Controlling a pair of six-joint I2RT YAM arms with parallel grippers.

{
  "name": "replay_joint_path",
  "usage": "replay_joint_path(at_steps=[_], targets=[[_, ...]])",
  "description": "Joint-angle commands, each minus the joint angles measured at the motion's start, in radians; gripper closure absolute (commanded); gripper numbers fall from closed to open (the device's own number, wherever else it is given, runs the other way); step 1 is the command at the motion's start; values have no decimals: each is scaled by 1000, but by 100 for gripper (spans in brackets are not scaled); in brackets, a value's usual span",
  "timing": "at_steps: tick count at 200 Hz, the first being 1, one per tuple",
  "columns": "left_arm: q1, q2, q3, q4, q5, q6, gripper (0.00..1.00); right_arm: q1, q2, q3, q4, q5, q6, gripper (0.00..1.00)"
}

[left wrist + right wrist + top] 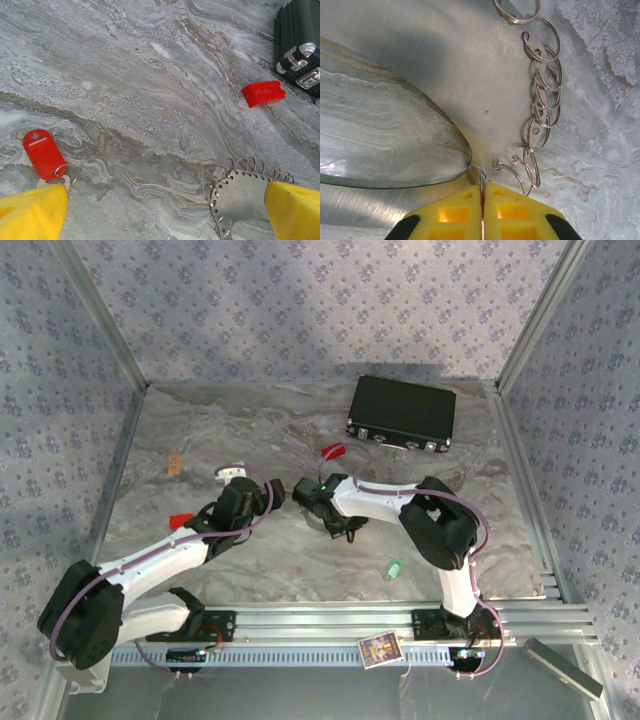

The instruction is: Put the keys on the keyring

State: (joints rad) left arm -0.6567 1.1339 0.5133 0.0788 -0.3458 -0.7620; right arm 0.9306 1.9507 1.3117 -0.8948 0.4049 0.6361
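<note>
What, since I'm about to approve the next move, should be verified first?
1. Is the right gripper shut on the edge of the keyring? ok.
2. Is the left gripper open and empty? ok.
3. Is the red key lying free on the table, close to the left gripper? ok.
4. Is the green key lying free on the table? ok.
5. Is any key on the keyring yet? not ok, both lie apart from it.
6. Is one of the small split rings spread open to take a key? cannot tell.
</note>
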Motion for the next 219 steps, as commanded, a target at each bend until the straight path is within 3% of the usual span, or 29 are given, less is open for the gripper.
replay_joint_path(at_steps=[1,48,99,160,194,219], targets=[[-6,-32,-6,-5,-22,-17,0,-11,16,11,-28,14,0,97],[-5,-66,0,-29,-46,21,1,-11,-62,-26,36,14,-68,100],[-4,-135,28,-37,-61,193,3,19,-227,-99,204,4,-252,100],[-5,-204,73,-22,-52,576,17,-9,-397,-158,353,-119,-480,100],[-6,-239,113,-54,40,760,37,-58,-483,-207,456,-242,-615,100],[-6,-270,123,-37,107,846,41,-92,-564,-258,551,-342,-745,100]])
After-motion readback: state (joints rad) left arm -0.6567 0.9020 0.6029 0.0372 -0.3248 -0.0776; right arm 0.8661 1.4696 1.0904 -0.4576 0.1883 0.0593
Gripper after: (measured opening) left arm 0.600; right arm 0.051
